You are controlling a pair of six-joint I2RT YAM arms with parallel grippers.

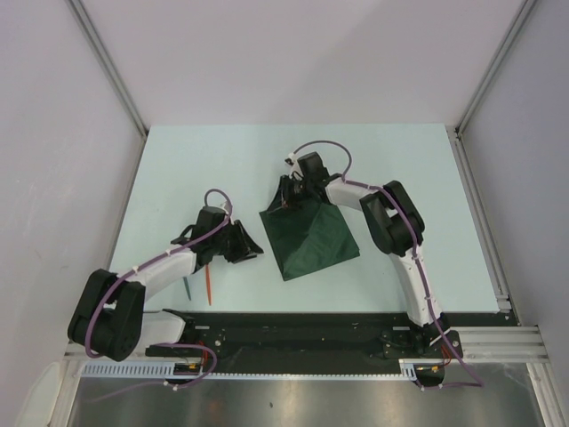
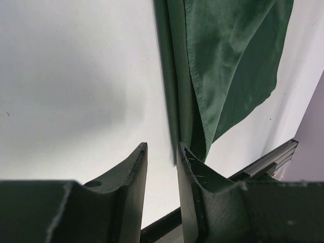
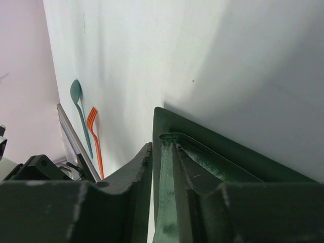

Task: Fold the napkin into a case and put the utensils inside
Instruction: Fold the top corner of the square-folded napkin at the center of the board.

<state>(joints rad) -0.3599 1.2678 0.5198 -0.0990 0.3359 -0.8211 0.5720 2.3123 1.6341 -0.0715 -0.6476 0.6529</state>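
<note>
The dark green napkin (image 1: 313, 237) lies mid-table, partly folded, with its far left corner raised. My right gripper (image 1: 287, 201) is opening at that raised corner; in the right wrist view the cloth (image 3: 212, 157) runs up between the jaws of that gripper (image 3: 163, 148). My left gripper (image 1: 244, 244) sits low at the napkin's left edge. In the left wrist view this gripper (image 2: 162, 148) is open by a narrow gap with nothing in it, and the cloth (image 2: 228, 61) hangs just ahead. The orange-red fork (image 1: 209, 286) and teal spoon (image 1: 187, 287) lie under the left arm. They also show in the right wrist view, the fork (image 3: 94, 139) beside the spoon (image 3: 77, 104).
A black rail (image 1: 311, 322) runs along the table's near edge, just in front of the utensils. Grey walls with metal frame posts (image 1: 111, 67) close in the pale table (image 1: 222, 160) on the left, back and right.
</note>
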